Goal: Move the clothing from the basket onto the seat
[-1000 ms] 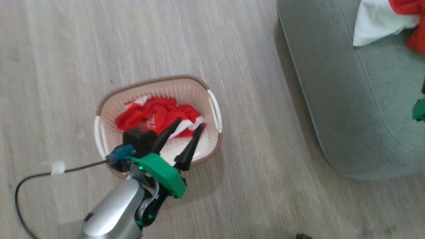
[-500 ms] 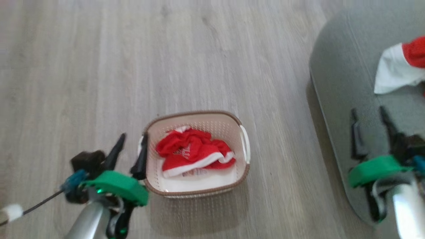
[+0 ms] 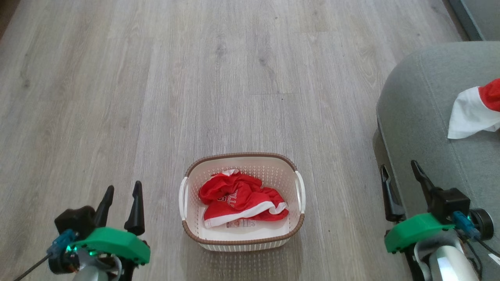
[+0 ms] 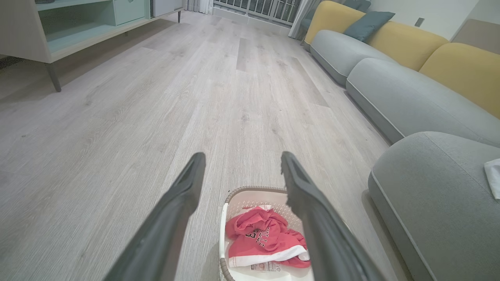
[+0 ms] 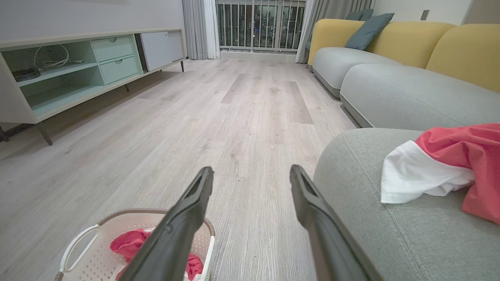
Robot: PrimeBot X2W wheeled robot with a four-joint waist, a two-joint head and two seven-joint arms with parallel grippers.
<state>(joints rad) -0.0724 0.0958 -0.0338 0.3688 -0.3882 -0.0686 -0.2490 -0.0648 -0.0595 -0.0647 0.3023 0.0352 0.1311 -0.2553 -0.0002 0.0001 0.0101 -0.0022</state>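
The red jersey (image 3: 238, 197) in the basket (image 3: 242, 155) lies right of the open left pincer (image 3: 124, 185), farther from the open right pincer (image 3: 399, 166).

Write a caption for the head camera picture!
Red clothing lies in the basket between the open left gripper and open right gripper.

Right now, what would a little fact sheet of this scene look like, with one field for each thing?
basket: upright on the wood floor, between the two tools
in it: crumpled red clothing with white trim and lettering
seat: grey-green, to the basket's right
on it: red and white garment
left tool: open, empty, left of the basket
right tool: open, empty, at the seat's edge
task: basket not yet emptied
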